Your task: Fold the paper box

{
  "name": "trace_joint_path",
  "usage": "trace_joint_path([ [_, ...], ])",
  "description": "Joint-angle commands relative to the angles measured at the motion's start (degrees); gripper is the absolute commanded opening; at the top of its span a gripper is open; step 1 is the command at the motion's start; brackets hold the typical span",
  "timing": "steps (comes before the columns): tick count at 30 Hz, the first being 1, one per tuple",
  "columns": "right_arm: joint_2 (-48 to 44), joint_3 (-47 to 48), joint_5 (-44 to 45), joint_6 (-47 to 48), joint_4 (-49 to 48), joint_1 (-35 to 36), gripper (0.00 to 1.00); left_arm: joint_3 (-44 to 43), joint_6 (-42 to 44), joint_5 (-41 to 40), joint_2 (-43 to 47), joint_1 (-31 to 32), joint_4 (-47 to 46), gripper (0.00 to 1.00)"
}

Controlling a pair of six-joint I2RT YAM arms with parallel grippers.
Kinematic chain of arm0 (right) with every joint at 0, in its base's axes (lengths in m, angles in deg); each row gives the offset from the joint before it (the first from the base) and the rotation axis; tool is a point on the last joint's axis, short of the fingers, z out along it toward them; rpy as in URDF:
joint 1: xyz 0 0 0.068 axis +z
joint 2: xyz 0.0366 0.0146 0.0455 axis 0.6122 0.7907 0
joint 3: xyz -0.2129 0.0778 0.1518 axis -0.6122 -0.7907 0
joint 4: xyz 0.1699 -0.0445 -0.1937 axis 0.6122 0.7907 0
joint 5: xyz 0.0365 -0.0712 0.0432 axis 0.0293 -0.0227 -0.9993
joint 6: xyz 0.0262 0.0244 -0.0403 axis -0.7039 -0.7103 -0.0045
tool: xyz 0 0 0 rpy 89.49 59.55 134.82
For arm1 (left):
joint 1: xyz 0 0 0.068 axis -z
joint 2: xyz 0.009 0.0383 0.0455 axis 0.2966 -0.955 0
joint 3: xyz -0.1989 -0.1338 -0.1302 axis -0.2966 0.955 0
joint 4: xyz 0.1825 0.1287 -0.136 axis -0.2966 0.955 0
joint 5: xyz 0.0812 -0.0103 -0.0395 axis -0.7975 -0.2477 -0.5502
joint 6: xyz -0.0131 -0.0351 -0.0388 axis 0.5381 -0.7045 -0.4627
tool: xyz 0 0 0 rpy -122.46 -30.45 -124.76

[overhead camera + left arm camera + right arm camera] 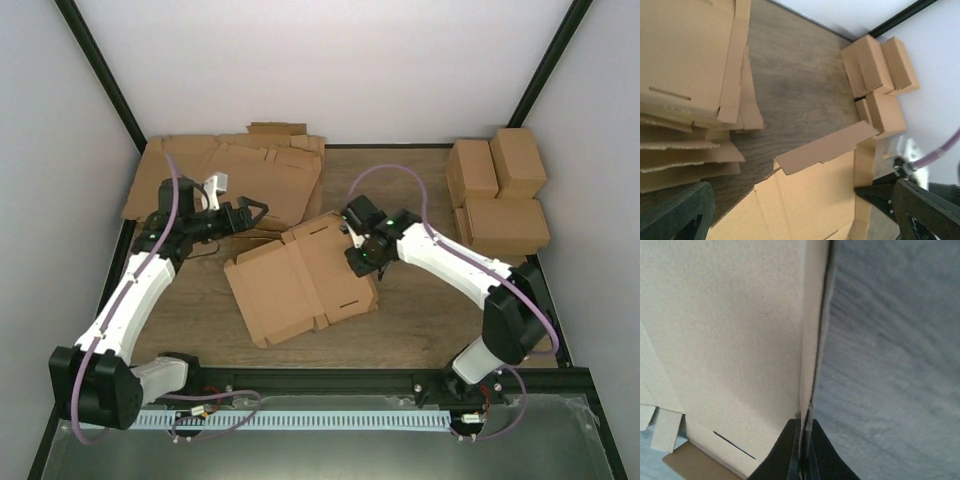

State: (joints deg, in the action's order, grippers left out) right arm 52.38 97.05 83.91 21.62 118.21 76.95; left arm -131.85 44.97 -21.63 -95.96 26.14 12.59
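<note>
My right claw [358, 255] is clamped on the right edge of the paper box [290, 285], which lies unfolded mid-desk [420, 310]. My left claw [255, 212] gapes wide near its far corner, holding nothing.

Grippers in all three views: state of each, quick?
Left gripper: jaws open, holding nothing.
Right gripper: jaws shut on an edge panel of the paper box.
</note>
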Motion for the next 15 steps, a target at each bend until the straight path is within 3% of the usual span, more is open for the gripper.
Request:
trace_joint_path([
  [1,3.6,7.6,15.4,6.8,3.5,3.9,0.01,4.4,2.7,-0.8,-4.2,1.5,-3.2,1.00],
  [7,1.8,2.5,31.6,21.8,-4.9,4.4,0.01,7.5,2.4,-0.8,-11.8,4.8,-5.0,1.00],
  [11,-4.0,-0.2,32.2,34.8,-16.1,4.4,0.01,9.6,1.0,0.1,-13.5,9.0,-7.9,1.00],
  [15,-5.5,1.2,31.5,41.2,-21.6,4.5,0.01,13.0,-3.3,-1.0,-14.4,15.0,-13.2,1.00],
])
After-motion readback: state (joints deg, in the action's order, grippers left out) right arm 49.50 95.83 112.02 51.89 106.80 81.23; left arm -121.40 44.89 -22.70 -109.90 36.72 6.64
